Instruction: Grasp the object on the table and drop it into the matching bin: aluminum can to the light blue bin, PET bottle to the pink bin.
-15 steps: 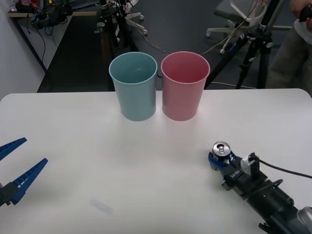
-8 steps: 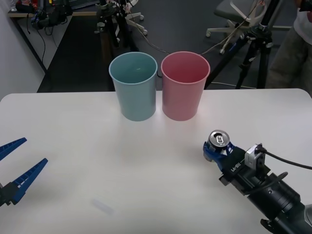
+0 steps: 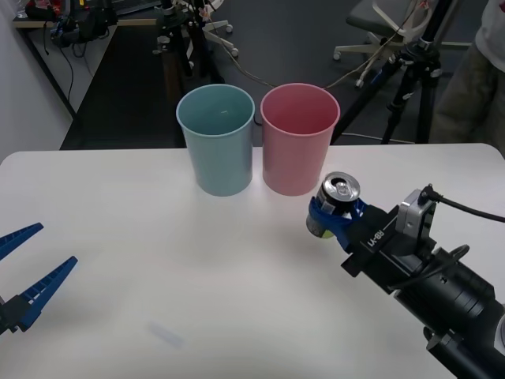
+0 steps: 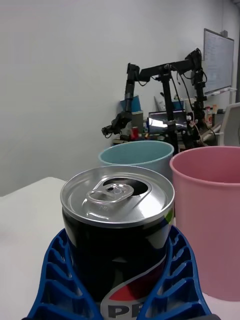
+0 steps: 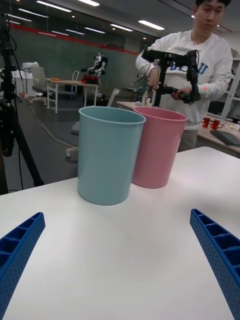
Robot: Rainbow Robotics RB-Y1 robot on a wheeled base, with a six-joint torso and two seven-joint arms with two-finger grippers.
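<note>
Your right gripper (image 3: 335, 217) is clamped on the small silver-topped aluminum can with a dark printed body (image 3: 337, 204), which sits upright between the blue ribbed fingers (image 4: 175, 280) (pull tab up), lifted over the large white table (image 3: 158, 260) just in front of the tall pink plastic bin (image 3: 299, 138). The light blue plastic bin (image 3: 217, 138) stands touching it at the far edge. Your left gripper (image 3: 28, 272) waits with jaws spread near the left edge.

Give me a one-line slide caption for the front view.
Right gripper holds the aluminum can beside the pink bin; left gripper waits open.
</note>
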